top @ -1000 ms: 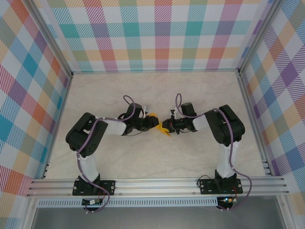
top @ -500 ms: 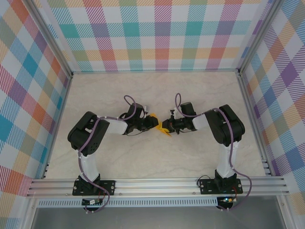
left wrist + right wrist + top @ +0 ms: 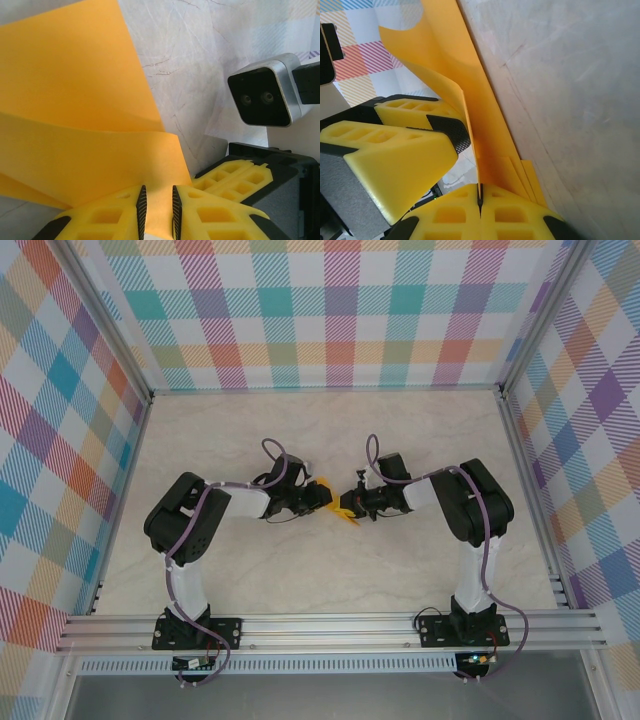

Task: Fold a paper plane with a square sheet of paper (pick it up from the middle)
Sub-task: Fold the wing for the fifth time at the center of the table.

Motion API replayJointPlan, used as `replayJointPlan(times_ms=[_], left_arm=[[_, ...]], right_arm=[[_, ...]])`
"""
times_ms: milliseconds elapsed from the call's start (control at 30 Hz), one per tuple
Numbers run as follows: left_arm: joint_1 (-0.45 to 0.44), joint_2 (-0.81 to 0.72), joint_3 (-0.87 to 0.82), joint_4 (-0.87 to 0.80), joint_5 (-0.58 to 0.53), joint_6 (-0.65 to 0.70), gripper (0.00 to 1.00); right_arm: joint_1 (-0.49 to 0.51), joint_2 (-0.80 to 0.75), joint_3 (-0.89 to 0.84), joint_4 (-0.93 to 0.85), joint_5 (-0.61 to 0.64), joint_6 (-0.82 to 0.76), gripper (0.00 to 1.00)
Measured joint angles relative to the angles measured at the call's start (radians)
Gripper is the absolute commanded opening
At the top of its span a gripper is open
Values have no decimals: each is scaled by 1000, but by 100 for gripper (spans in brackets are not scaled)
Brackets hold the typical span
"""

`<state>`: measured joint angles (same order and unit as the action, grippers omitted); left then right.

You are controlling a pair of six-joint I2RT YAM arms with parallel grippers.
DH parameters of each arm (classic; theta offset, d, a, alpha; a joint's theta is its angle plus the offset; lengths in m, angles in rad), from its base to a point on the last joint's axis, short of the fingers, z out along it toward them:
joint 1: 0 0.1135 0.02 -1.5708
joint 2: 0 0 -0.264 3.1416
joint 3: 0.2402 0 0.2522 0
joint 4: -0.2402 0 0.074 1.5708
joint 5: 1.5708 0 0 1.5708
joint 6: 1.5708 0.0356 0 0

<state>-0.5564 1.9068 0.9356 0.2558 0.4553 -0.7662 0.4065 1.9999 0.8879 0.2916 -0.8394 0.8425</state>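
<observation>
Closing the left jaws squarely on the orange paper point(image 3: 75, 75) that passes between them (grasped or not, I cannot tell) seems best, while the right jaws, clenched on its edge, hold it steady over the desk point(image 3: 190, 50).

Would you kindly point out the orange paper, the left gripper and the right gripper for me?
orange paper point(image 3: 65, 75), left wrist view, on its flat upper panel.
left gripper point(image 3: 158, 206), left wrist view, midway between its fingertips.
right gripper point(image 3: 480, 199), right wrist view, where its fingertips meet.
</observation>
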Motion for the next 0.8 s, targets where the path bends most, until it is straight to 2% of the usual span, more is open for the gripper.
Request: replayJointPlan(times_ms=[233,433,567,800], left_arm=[[-5,16,41,-61,-5,-7,22],[-5,24,64,-99,-5,-12,22],[-5,26,69,-109,-6,-12,22],[-5,30,83,-130,-4,-11,22]], right_arm=[[1,-28,14,-85,22,-59,16],[-1,-68,13,-186,59,-119,18],[-2,-82,13,-234,74,-156,18],[-2,-91,13,-291,100,-203,8]])
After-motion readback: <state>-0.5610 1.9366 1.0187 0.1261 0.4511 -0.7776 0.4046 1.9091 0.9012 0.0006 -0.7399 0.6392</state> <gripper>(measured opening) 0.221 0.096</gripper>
